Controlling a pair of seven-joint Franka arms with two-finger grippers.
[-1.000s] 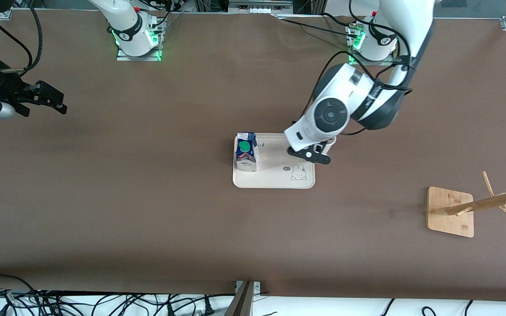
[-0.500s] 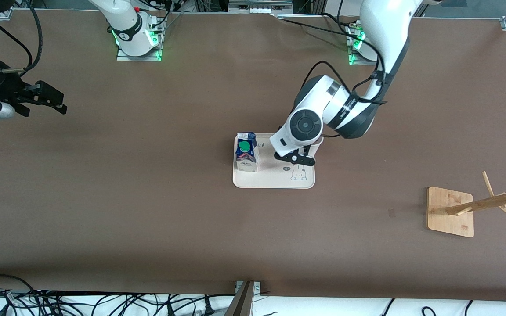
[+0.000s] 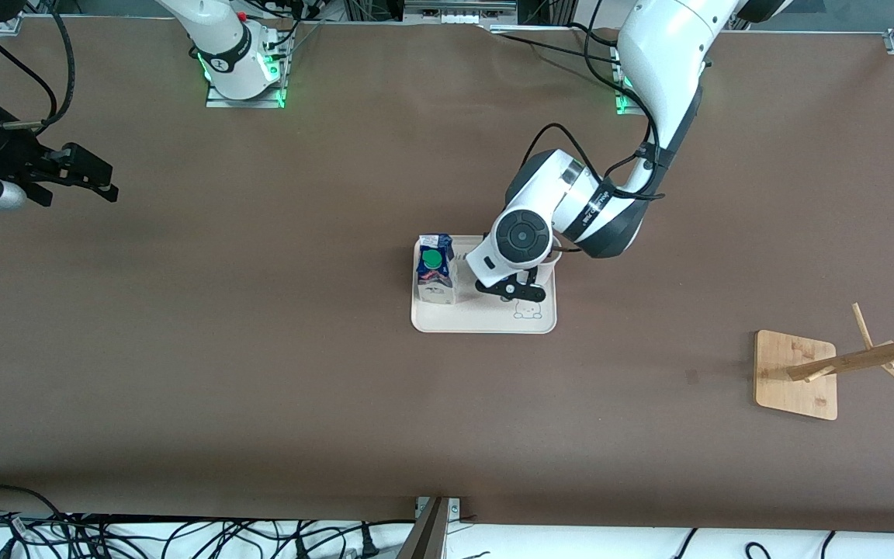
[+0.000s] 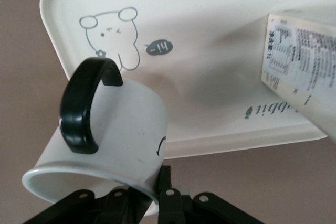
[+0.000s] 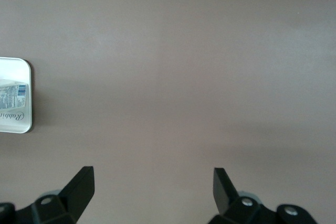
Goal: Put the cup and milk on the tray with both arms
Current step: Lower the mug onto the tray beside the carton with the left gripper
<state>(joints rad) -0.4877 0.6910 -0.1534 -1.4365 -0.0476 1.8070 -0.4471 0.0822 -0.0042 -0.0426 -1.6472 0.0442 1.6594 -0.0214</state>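
Over the tray (image 3: 486,320), beside the milk (image 3: 435,278): cup (image 4: 105,140) pinched at its rim by left gripper (image 4: 152,203) (glazed, slippery, breakable). Right gripper (image 5: 152,190) wide, waiting.

A cream rectangular tray (image 4: 173,35) with a grey bunny drawing and "Rabbit" lettering carries a dark blue and white carton (image 3: 435,278) with a green cap, while the white mug (image 4: 113,135) has a black handle, all above brown tabletop (image 3: 261,373).
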